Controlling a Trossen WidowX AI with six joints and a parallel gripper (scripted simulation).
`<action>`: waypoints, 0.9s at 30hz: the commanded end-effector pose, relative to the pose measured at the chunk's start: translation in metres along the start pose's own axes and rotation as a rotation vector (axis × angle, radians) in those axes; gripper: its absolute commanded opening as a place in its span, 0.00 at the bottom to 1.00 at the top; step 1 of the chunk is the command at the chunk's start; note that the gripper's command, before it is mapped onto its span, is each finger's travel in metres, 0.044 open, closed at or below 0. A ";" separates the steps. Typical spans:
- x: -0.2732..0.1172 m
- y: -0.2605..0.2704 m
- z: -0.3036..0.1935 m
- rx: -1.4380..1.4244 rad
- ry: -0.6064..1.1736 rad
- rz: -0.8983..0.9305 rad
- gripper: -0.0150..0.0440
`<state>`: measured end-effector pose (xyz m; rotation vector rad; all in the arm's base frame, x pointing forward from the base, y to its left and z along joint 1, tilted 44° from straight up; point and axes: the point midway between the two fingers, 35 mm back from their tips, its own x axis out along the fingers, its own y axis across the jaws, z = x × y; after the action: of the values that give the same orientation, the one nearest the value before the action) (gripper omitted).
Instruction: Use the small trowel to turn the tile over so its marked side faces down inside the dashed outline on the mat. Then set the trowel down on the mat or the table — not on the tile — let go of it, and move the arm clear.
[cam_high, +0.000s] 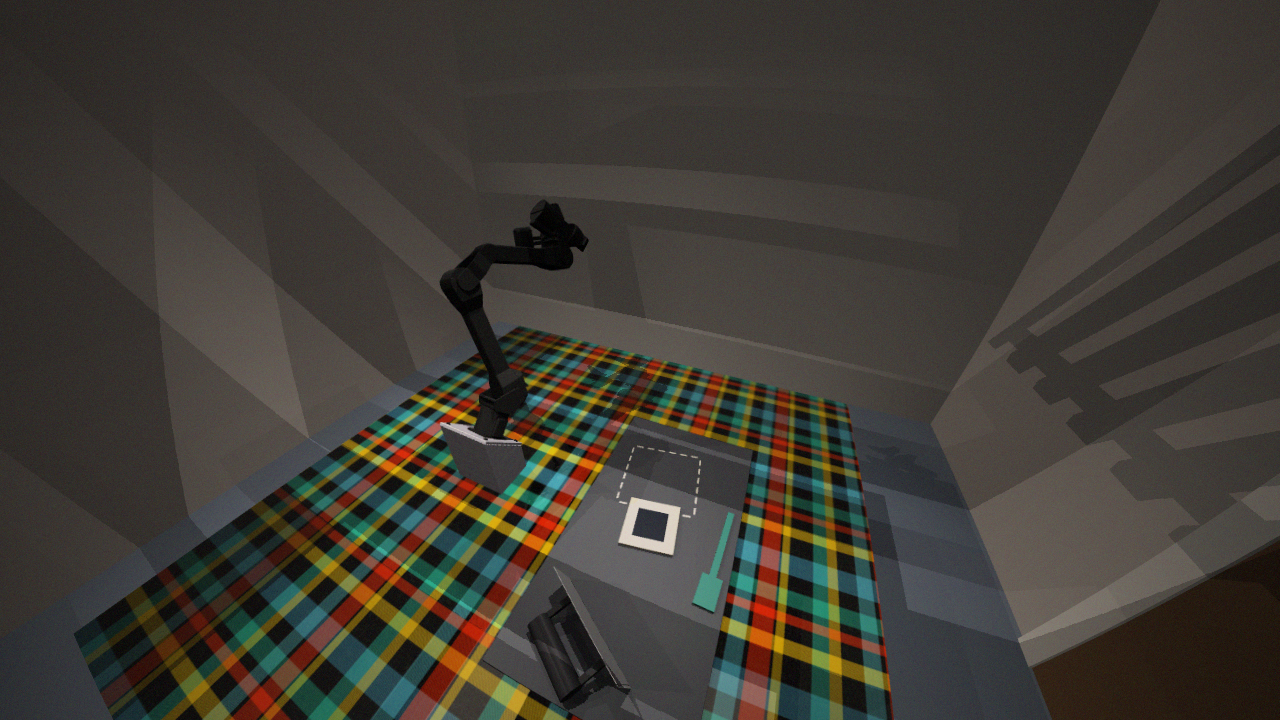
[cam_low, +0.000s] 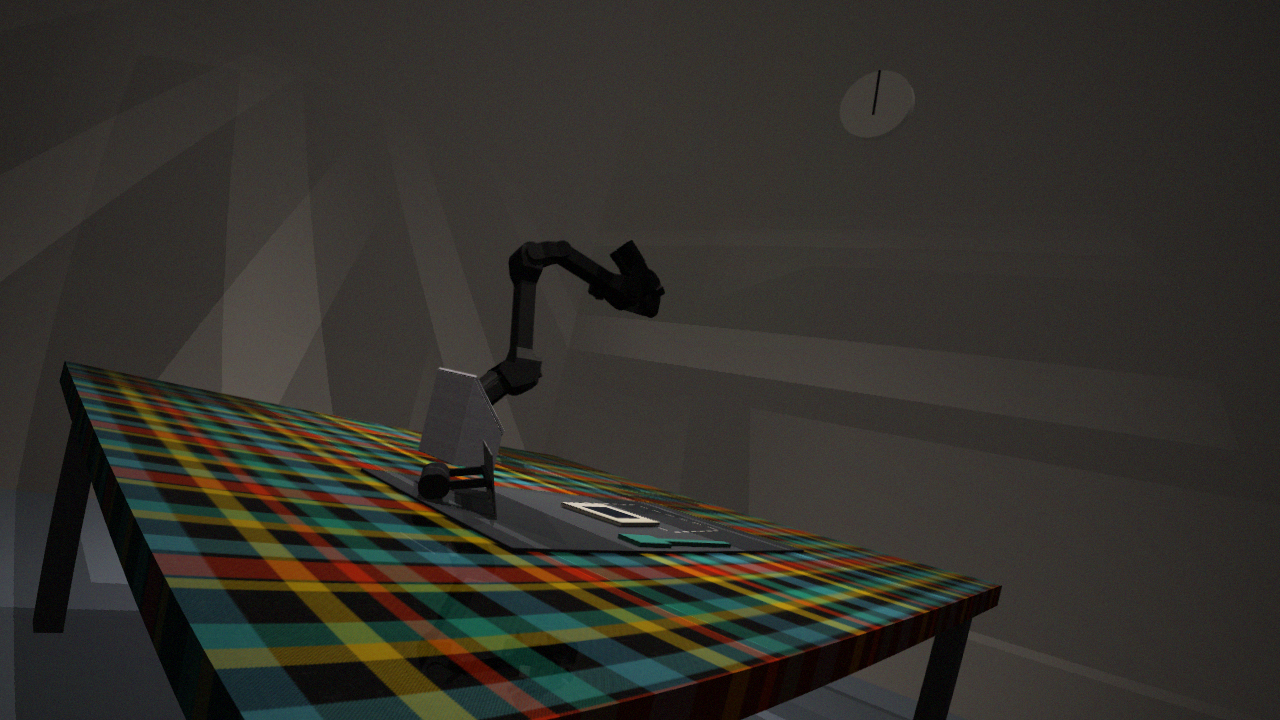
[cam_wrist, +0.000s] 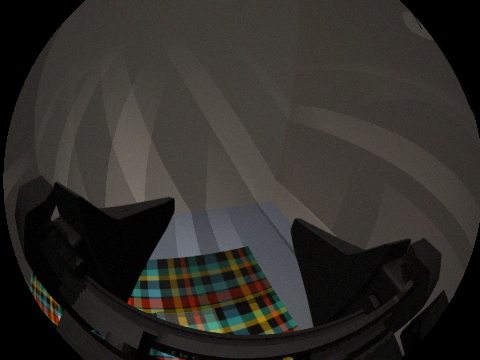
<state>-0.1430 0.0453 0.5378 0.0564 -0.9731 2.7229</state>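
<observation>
The tile (cam_high: 650, 525) (cam_low: 611, 513) lies flat on the dark mat (cam_high: 586, 546) (cam_low: 528, 530), cream with a dark square facing up. It lies mostly outside the dashed outline (cam_high: 666, 452), its edge over the outline's near side. The green trowel (cam_high: 707, 591) (cam_low: 646, 540) lies flat on the mat beside the tile, its handle pointing toward the outline's side. My gripper (cam_high: 581, 241) (cam_low: 660, 300) (cam_wrist: 234, 216) is high above the table, away from both. In the wrist view its fingers stand wide apart with nothing between them.
A dark upright panel with a black cylinder (cam_high: 550, 658) (cam_low: 434, 480) behind it stands on the mat, on the tile's side away from the outline. A grey block (cam_high: 492, 463) (cam_low: 452, 416) stands at the arm's base. The plaid table (cam_high: 375, 537) (cam_low: 358, 573) surrounds the mat.
</observation>
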 end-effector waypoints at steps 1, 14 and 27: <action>0.000 -0.001 0.000 0.002 0.001 -0.003 0.89; -0.007 -0.046 -0.026 0.123 0.000 -0.167 0.42; -0.037 -0.113 -0.074 0.306 0.049 -0.399 0.42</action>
<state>-0.0864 0.1555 0.5466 0.2032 -0.5045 2.5021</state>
